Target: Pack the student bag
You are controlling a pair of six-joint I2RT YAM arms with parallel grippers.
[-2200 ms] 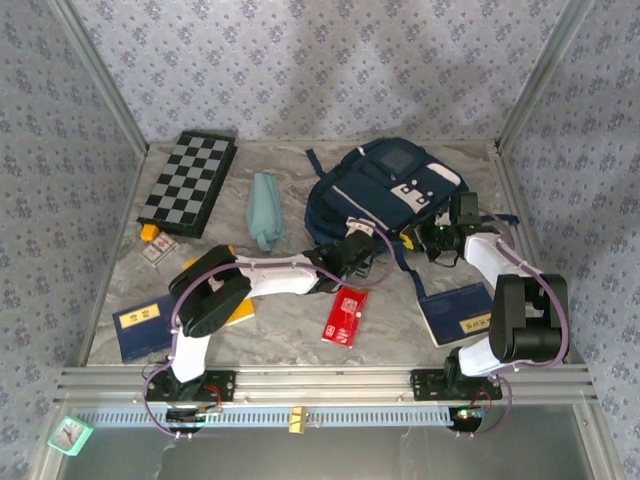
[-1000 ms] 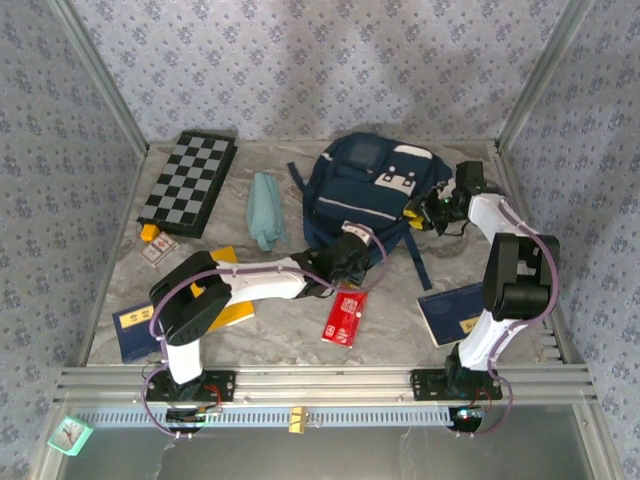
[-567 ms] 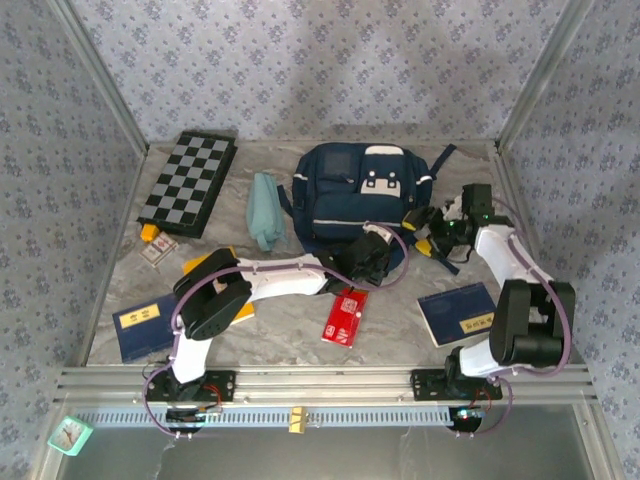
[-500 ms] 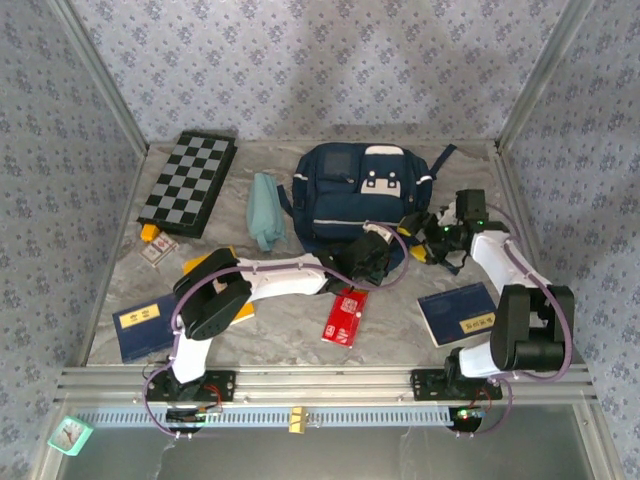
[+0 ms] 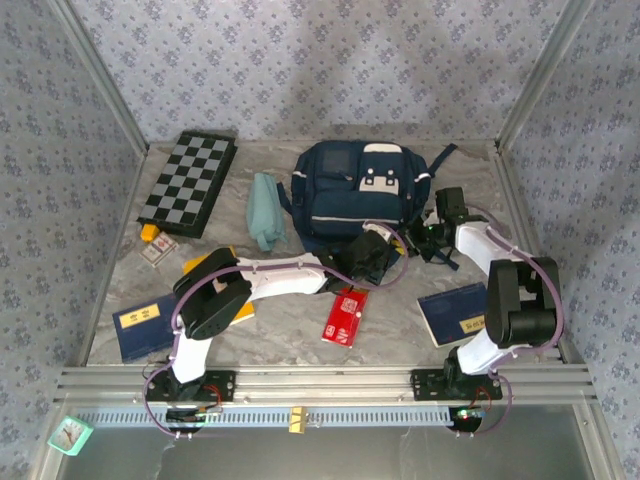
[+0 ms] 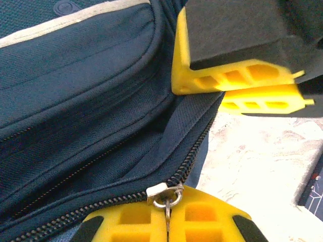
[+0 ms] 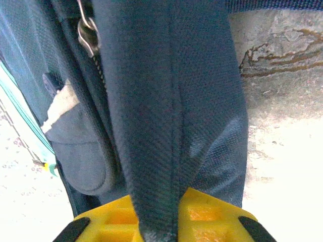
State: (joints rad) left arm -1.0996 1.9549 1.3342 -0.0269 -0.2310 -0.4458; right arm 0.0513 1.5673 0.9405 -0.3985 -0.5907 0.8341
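Note:
The student bag (image 5: 350, 190), navy with white patches, lies flat at the back centre of the table. At the bag's near edge my left gripper (image 5: 372, 252) is shut on a metal zipper pull (image 6: 167, 199), pinched between its yellow fingers (image 6: 202, 222). The zipper runs closed along the navy fabric (image 6: 75, 91). My right gripper (image 5: 422, 232) is at the bag's right side, shut on a fold of the bag's navy fabric (image 7: 166, 101) that rises out of its jaws. Its yellow fingers (image 6: 237, 80) hover close above in the left wrist view. A second zipper pull (image 7: 86, 38) hangs beside the fold.
A chessboard (image 5: 188, 183) and a teal pouch (image 5: 264, 210) lie left of the bag. A red packet (image 5: 344, 315) sits near the left gripper, and blue books lie at the front right (image 5: 457, 312) and front left (image 5: 143, 327). Metal frame posts line both sides.
The bag has swung round to lie square at the back. My right gripper opened at the bag's side and closed on a fold of its fabric. The left gripper has closed on the zipper pull.

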